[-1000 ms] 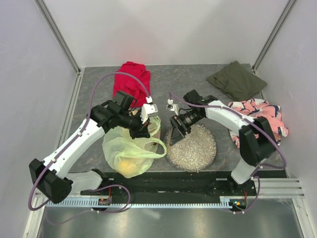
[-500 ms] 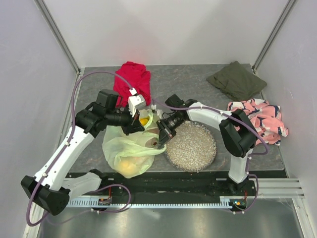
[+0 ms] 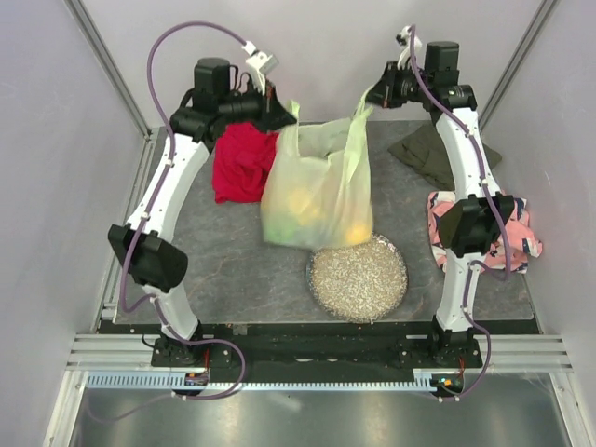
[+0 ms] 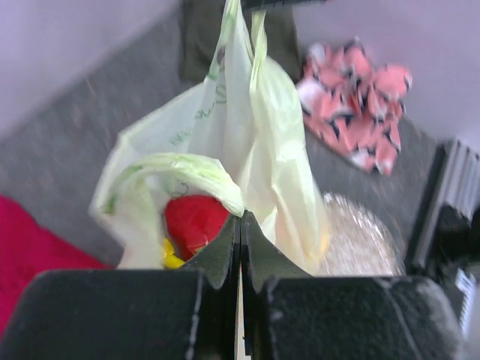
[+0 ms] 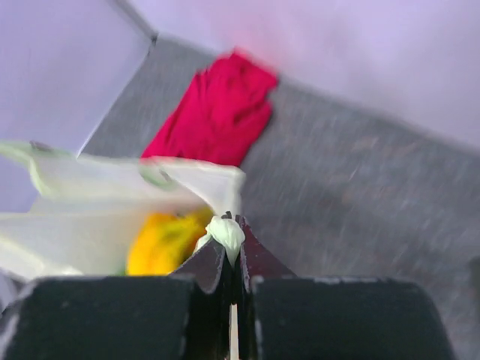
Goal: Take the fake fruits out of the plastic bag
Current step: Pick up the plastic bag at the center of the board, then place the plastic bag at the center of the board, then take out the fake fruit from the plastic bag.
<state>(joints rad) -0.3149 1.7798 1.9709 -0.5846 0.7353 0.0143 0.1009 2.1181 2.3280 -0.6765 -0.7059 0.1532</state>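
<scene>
we are finding both arms reaching high over the far part of the desk (image 3: 233, 265). the left hand (image 3: 277, 104) is clenching flat on the left handle (image 3: 294, 114) of the plastic bag (image 3: 317, 191). in the left wrist view its fingers (image 4: 222, 251) are pressing together with a thin strip of bag film between them. the right hand (image 3: 374, 96) is clenching on the right handle (image 3: 359, 108). in the right wrist view a small bunch of pale green film (image 5: 225, 229) is sticking out above its closed tips.

the plastic bag is hanging stretched between the two hands, mouth upward, and appears to be clear of the desk. in the top view its lower edge is overlapping the far rim of the round dish (image 3: 358, 279).

the fake fruits (image 3: 303, 205) are all sitting inside the bag. yellow and orange shapes are showing through the film near its bottom. through the mouth we are seeing a red fruit (image 4: 193, 221) with a yellow piece (image 4: 172, 259) beside it from the left wrist, and a yellow-orange fruit (image 5: 165, 244) from the right wrist.

a red cloth (image 3: 244, 158) is lying behind the bag on the left. an olive cloth (image 3: 424, 149) is lying at the far right, and a pink patterned cloth (image 3: 517, 228) at the right edge.
</scene>
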